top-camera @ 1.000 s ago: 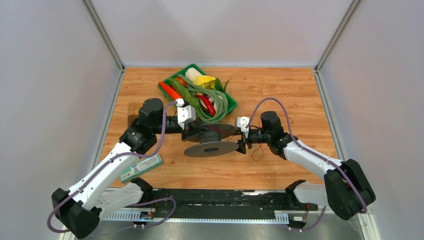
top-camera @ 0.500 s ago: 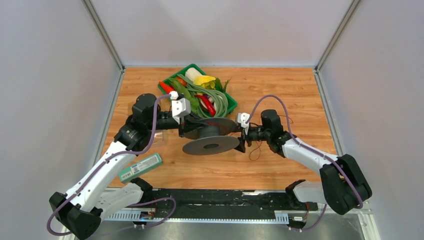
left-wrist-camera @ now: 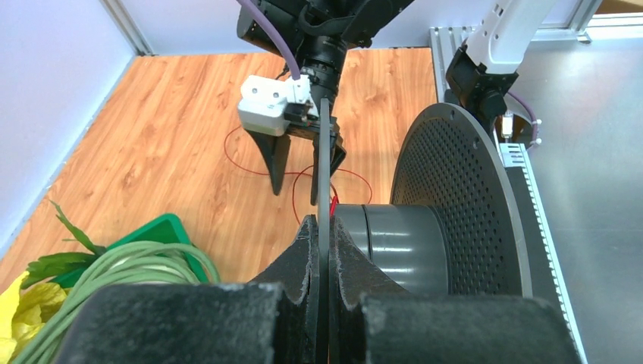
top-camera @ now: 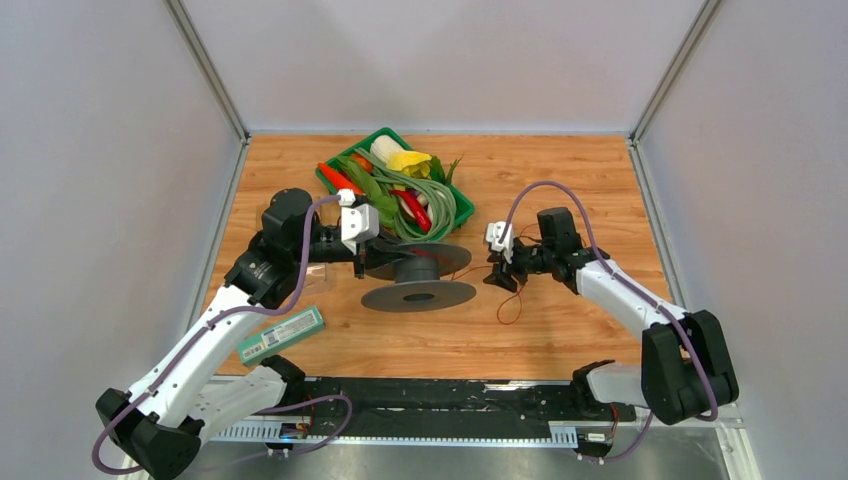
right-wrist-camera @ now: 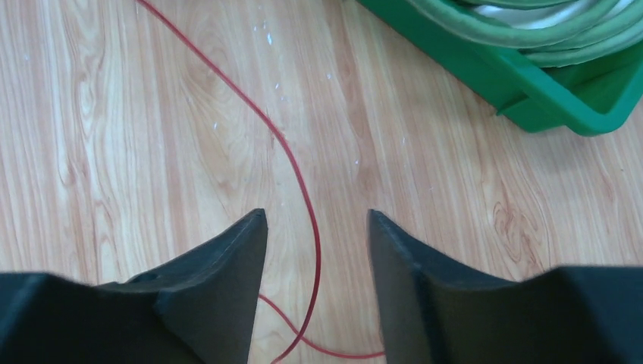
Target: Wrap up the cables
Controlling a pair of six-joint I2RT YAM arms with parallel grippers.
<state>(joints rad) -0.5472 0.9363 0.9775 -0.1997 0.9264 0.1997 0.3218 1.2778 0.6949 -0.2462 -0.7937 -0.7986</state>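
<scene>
The cables are one thin red wire (top-camera: 512, 305) lying in loose loops on the wooden table to the right of a dark grey spool (top-camera: 418, 295). It runs to the spool's hub (left-wrist-camera: 394, 239). My left gripper (left-wrist-camera: 324, 224) is shut on the edge of the spool's thin rear flange (left-wrist-camera: 324, 152) and holds the spool on its side. The perforated other flange (left-wrist-camera: 455, 205) faces the front. My right gripper (right-wrist-camera: 317, 216) hovers open just above the table, with the red wire (right-wrist-camera: 292, 163) running between its fingers, untouched. In the top view that gripper (top-camera: 497, 278) sits a short way right of the spool.
A green tray (top-camera: 385, 133) of toy vegetables and pale green looped strands stands behind the spool, its corner (right-wrist-camera: 531, 83) close to my right gripper. A small green box (top-camera: 282, 333) lies at front left. Grey walls close in the table on three sides.
My right gripper has backed away to the right from the spool's rim and now hangs over the wire loops. The left arm and the spool stayed nearly in place.
</scene>
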